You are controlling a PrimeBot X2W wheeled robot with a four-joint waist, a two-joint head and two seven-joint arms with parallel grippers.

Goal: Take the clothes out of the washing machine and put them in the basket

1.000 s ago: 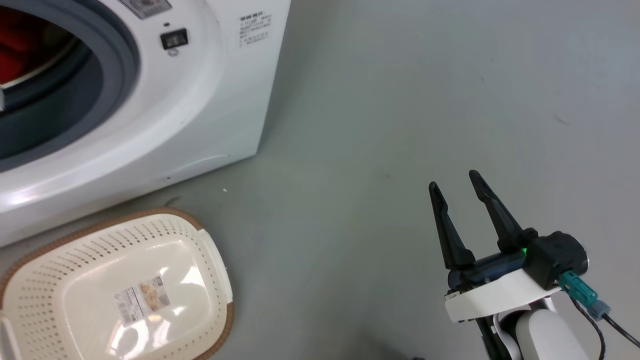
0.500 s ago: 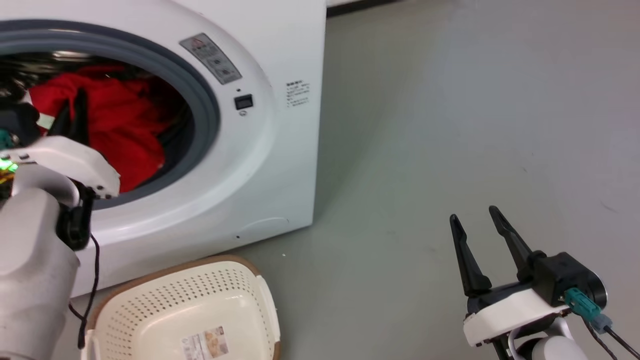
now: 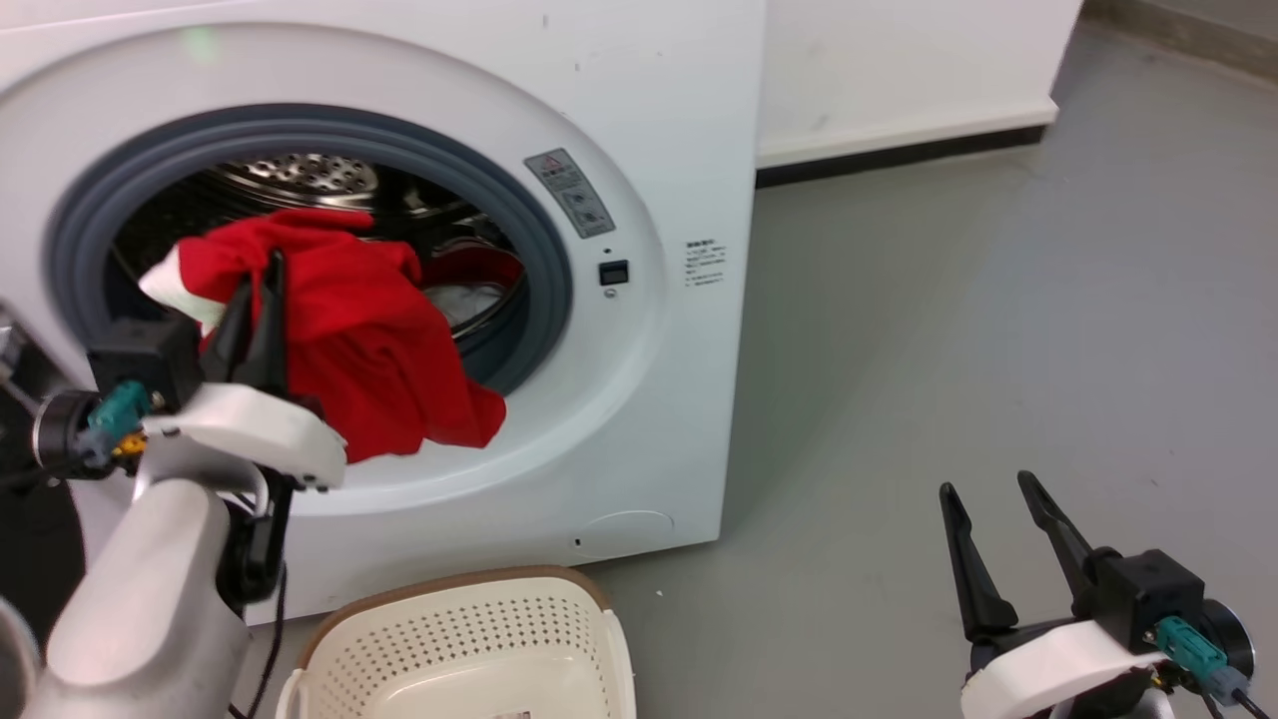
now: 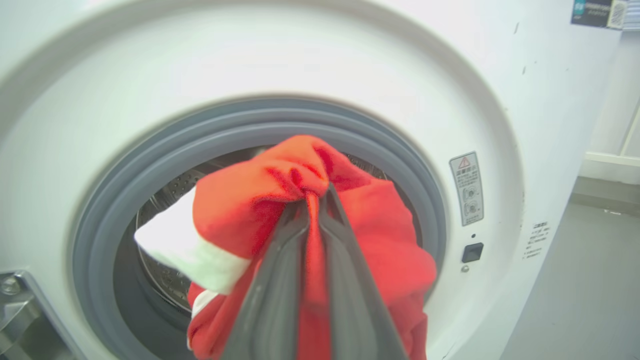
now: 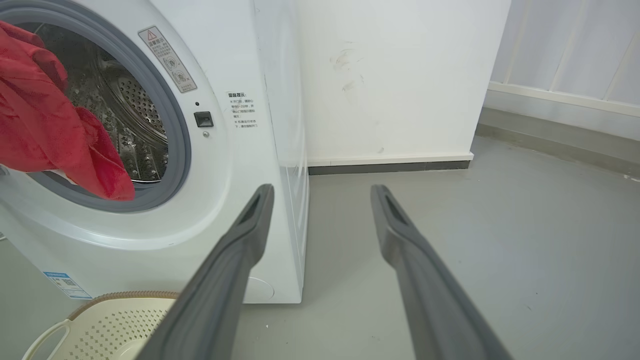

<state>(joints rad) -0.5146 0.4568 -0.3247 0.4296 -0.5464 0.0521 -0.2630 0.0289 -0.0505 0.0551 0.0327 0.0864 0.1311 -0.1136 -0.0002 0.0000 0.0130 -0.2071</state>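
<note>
My left gripper is shut on a red garment with a white panel, holding it in front of the washing machine's grey-rimmed porthole; the cloth hangs over the rim. In the left wrist view the gripper pinches a fold of that garment. More red and pale fabric lies deep in the steel drum. The cream basket with its brown rim sits on the floor below the porthole. My right gripper stands open over the floor at the lower right, its fingers spread and holding nothing.
Grey floor stretches right of the machine up to a white wall with a dark skirting. The basket shows at the lower left of the right wrist view. A metal door hinge sits left of the porthole.
The head camera has tilted up, bringing the whole porthole into view. My left gripper has drawn the red garment from inside the drum out over the rim. The right gripper stays open.
</note>
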